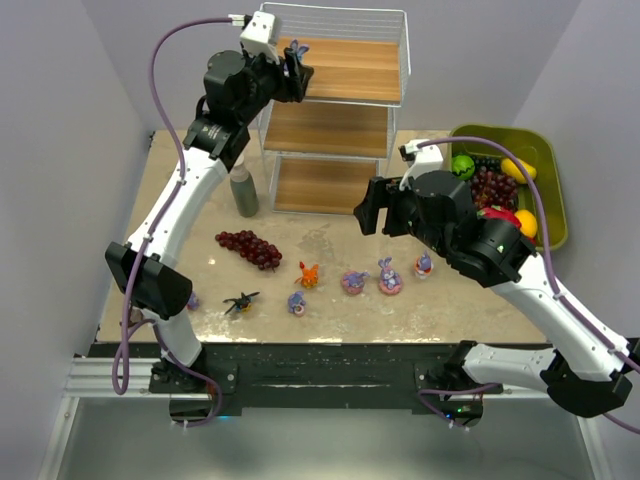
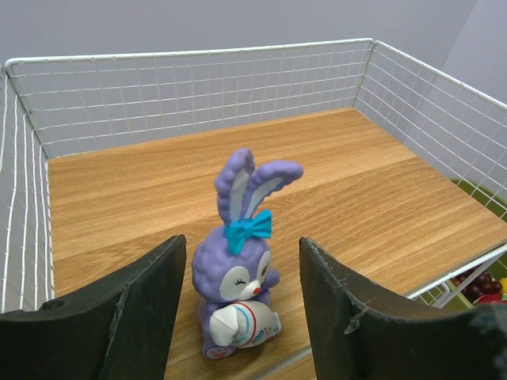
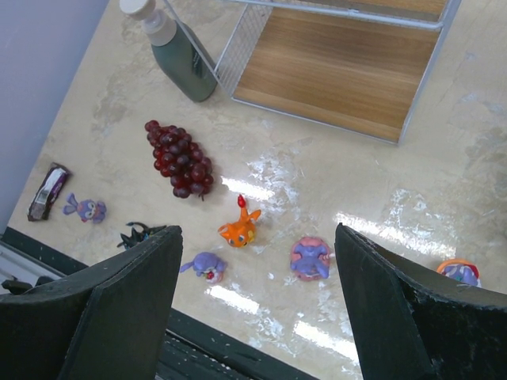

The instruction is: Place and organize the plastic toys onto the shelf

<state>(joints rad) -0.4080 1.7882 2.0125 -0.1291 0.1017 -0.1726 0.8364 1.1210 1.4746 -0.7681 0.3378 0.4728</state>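
Plastic, hard and glossy, is what we judge these figurines to be: light, stiff, a little slick, and easy to tip. The purple bunny (image 2: 236, 273) stands upright on the top board of the shelf (image 1: 352, 72), near its front edge. The left pincer (image 2: 242, 245) is spread wide around it, one finger on each side with a gap showing on both, so nothing is held. Its round body looks like the place to take hold of such a toy; the thin ears would likely slip or twist.

The right pincer (image 3: 255, 229) hangs open and empty above the desk (image 1: 330, 238). Below it lie the orange creature (image 3: 238, 228), the black bug (image 3: 139, 233), a small purple toy (image 3: 206, 265), a pink-ringed bunny (image 3: 310, 257) and a lone bunny (image 3: 87, 209) far to the side. The low, ringed ones probably want a pinch across the base.

Another ringed toy (image 3: 458, 271) is cut off by the right finger, and the bug is half hidden behind the left one. A dark flat object (image 3: 47, 190) near the lone bunny looks like a wrapped snack bar. We cannot tell which of the desk toys stand and which lie tipped. The lower shelf boards show only in part.
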